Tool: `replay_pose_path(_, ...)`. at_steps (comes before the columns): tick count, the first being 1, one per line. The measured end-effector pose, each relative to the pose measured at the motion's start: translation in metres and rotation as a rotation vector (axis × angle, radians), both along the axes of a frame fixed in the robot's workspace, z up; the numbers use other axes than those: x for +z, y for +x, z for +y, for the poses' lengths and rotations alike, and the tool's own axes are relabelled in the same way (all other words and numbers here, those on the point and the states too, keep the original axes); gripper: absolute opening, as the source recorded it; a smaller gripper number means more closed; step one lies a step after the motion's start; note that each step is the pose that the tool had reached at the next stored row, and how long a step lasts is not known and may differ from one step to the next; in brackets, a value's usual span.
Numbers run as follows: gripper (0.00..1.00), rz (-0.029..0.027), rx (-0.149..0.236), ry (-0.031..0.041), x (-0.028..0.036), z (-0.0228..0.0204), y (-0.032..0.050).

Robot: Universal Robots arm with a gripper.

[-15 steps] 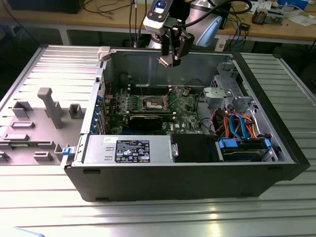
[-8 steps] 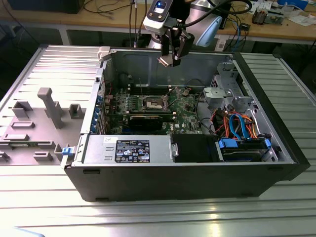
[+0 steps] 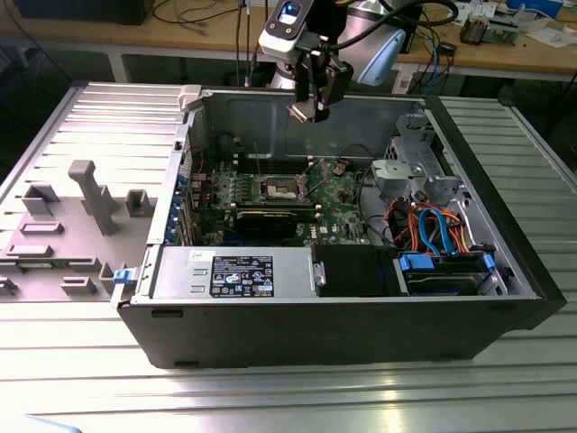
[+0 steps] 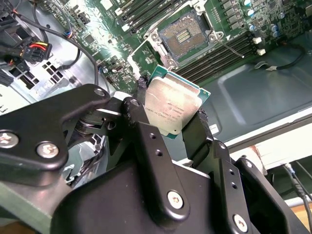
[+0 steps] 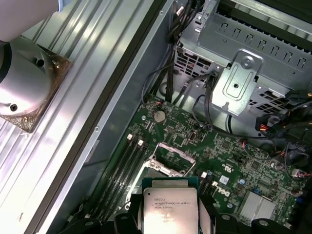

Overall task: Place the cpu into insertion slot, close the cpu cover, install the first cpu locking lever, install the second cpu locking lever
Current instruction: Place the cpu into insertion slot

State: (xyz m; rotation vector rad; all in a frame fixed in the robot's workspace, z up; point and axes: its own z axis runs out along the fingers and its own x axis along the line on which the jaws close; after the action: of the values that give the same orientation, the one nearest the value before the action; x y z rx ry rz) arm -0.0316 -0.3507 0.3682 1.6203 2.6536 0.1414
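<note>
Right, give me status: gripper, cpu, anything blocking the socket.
Gripper shut on the cpu, hovering above the open computer case. Insertion slot empty, uncovered. Nothing seen between cpu and slot.

cpu (image 5: 168, 207) edge-cropped, insertion slot (image 5: 163, 168) partly hidden

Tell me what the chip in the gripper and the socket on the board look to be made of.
The chip, held in the gripper: dull silvery-grey metal top with a soft, matte sheen; its thin green edge looks like circuit-board laminate. The socket: bright silvery metal frame that glints, around a dark centre, probably plastic, though I cannot be sure.
</note>
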Motion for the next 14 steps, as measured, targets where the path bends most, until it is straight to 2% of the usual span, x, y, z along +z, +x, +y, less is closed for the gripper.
replay_pose_path(6,0.55,0.0,-0.022,-0.0001,-0.0005,0.0,-0.0008)
replay_pose_path(14,0.55,0.0,-0.033,-0.0001,-0.0011,0.0,-0.0011)
